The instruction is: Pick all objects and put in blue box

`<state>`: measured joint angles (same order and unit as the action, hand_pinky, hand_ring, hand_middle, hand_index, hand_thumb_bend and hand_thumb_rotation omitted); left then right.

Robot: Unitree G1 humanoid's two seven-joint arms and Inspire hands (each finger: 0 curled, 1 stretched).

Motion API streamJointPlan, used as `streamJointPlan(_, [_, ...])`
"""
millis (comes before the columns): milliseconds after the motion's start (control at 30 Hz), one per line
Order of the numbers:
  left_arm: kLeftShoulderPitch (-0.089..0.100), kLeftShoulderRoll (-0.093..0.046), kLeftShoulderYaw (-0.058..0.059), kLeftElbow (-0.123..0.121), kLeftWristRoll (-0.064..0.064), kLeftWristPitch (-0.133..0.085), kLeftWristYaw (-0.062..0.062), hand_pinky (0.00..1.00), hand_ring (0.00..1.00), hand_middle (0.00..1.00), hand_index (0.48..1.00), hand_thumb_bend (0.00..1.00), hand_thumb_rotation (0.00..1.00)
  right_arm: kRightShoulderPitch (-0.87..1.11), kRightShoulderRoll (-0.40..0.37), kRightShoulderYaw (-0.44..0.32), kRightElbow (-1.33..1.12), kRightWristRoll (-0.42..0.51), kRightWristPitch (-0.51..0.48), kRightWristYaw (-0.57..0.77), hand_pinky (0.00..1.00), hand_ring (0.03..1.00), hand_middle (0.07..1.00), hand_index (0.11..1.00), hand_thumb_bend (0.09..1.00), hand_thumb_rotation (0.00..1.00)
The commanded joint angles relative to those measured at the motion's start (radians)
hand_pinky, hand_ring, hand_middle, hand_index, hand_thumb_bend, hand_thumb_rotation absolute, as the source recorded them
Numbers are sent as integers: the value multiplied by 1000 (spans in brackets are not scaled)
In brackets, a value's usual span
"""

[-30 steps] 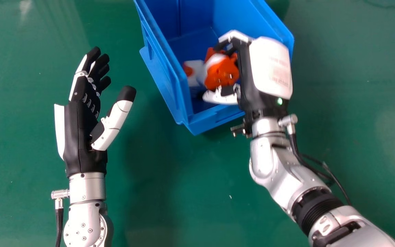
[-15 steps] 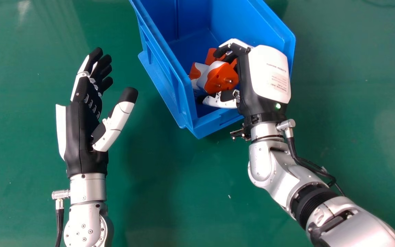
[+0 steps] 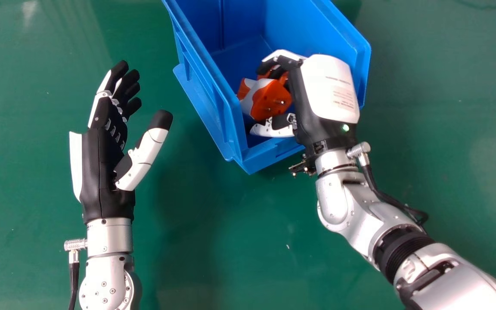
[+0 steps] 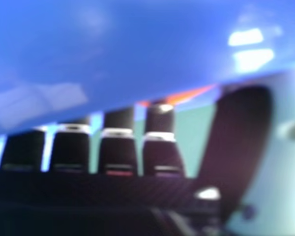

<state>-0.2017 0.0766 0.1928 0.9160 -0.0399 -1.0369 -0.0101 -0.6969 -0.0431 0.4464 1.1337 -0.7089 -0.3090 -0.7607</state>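
1. Hanging over the left of the green desk [image 3: 24, 215], here's the left hand [image 3: 101, 172], its fingers relaxed and slightly apart, pointing to the far side, thumb spread well away from them, nothing in its grasp!
2. Across to the blue box [image 3: 265, 156], standing on the desk right of that hand, one corner towards the near side, open upwards.
3. Inside it, down at the near end, there's the orange-and-white object [image 3: 269, 101], tilted, two small metal pins showing on its orange face. White and more orange on its left, orange again on its far side, partly covered; one piece or several, I cannot tell.
4. And here's the right hand [image 3: 327, 90], over the right side of the box, white back uppermost! Its fingers are clamped on the orange-and-white object, curled over from the far side, with the thumb along the near side. How firm the hold is, I cannot tell.
5. Over to the right hand view: blue plastic right up close, and a sliver of orange by the fingers and thumb.
6. Farthest right, the silver right forearm [image 3: 360, 219] slants in from the near right.
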Motion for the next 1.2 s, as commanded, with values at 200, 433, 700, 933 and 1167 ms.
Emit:
streamJointPlan(200, [2,0,-1,-11,-2,-22,-2,864,873,869,869,821,520,81,-68,15,-265,-23,10,-2,769,865,894,891,809,443])
streamJointPlan(433, [8,-1,-4,-16,-13,-24,-16,865,872,865,868,826,516,176,-113,-2,-502,-27,57,36,883,945,957,956,874,583])
streamJointPlan(700, [14,0,-2,-26,-18,-20,-19,864,873,866,870,822,514,254,-137,-25,-663,-37,50,17,940,978,983,982,894,679])
streamJointPlan(933, [20,1,-1,-31,-31,-22,-35,866,872,865,872,818,511,303,-129,-52,-650,-13,-95,-76,922,993,995,995,880,770])
streamJointPlan(1167, [29,5,-3,-41,-37,-16,-46,864,872,866,873,817,515,396,-105,-72,-637,57,-235,-55,839,968,999,999,846,834])
